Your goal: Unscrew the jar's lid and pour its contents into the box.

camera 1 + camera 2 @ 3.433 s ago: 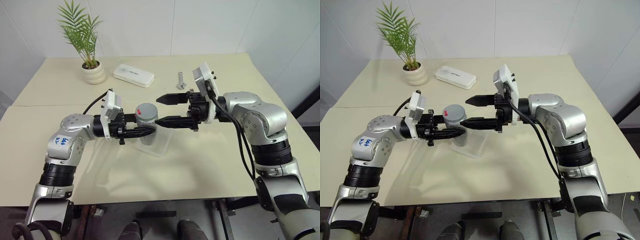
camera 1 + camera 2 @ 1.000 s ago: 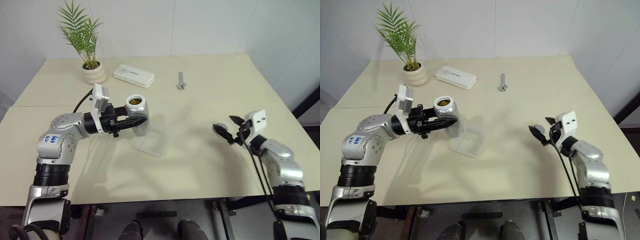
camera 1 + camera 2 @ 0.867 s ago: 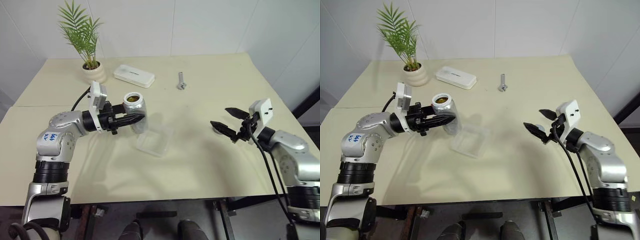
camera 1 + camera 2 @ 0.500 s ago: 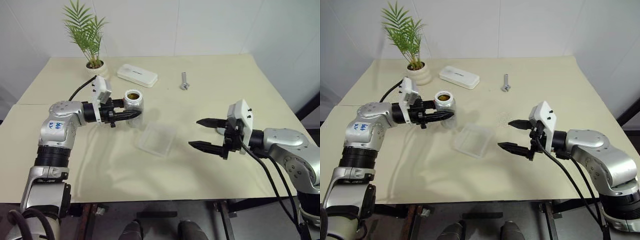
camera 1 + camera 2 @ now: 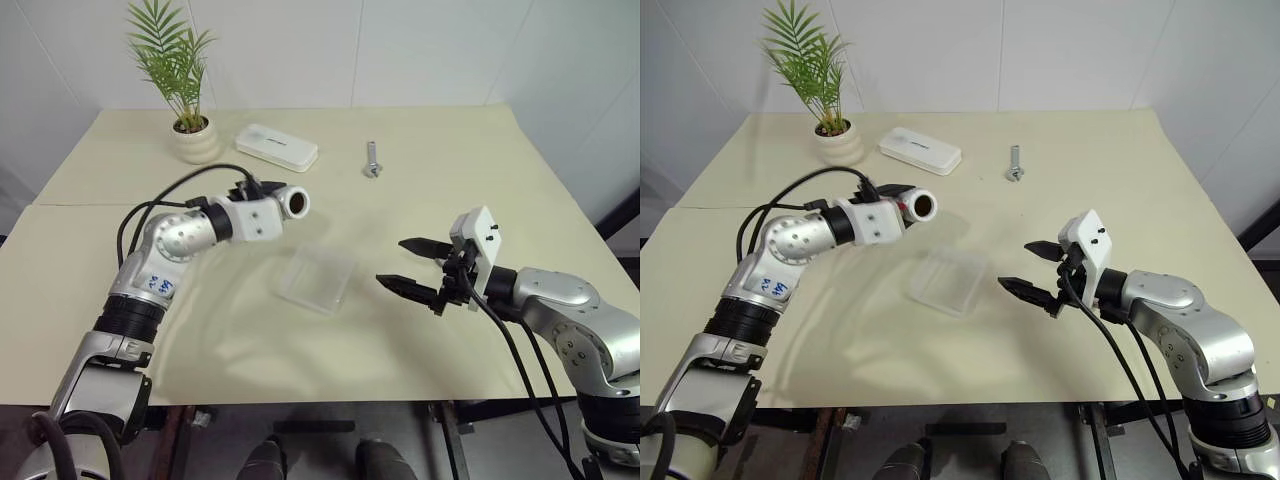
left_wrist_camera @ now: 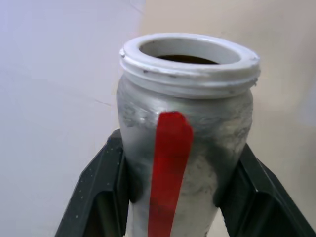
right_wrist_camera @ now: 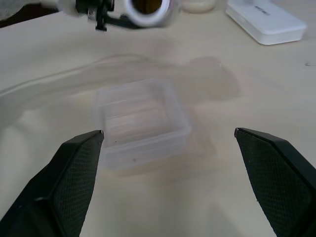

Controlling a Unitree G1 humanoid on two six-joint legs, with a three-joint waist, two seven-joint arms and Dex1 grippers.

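- Left wrist view shows the jar (image 6: 185,143) uncapped, its white threaded rim bare and something dark-brown just inside the mouth, the red stripe running down its side.
- The left claw (image 6: 182,197) pinches the jar by its body, one black finger (image 6: 98,190) on each flank.
- From the head views, the jar (image 5: 290,203) is held in the air, tipped roughly on its side, mouth towards the middle of the worktop (image 5: 420,200); it is near the box but seems short of being over it.
- The clear plastic box (image 5: 317,279) lies flat on the worktop, apparently empty but for a tiny speck I cannot identify.
- The right claw (image 5: 412,266) hovers beside the box, fingers spread wide, gripping nothing.
- Judgement: unscrewing is done and pouring is in hand. Next, the jar's mouth needs carrying over the box and tilting further down so the contents fall inside.
- Further off stand a potted palm (image 5: 185,90), a white oblong case (image 5: 277,148) and a metal wrench (image 5: 372,158).
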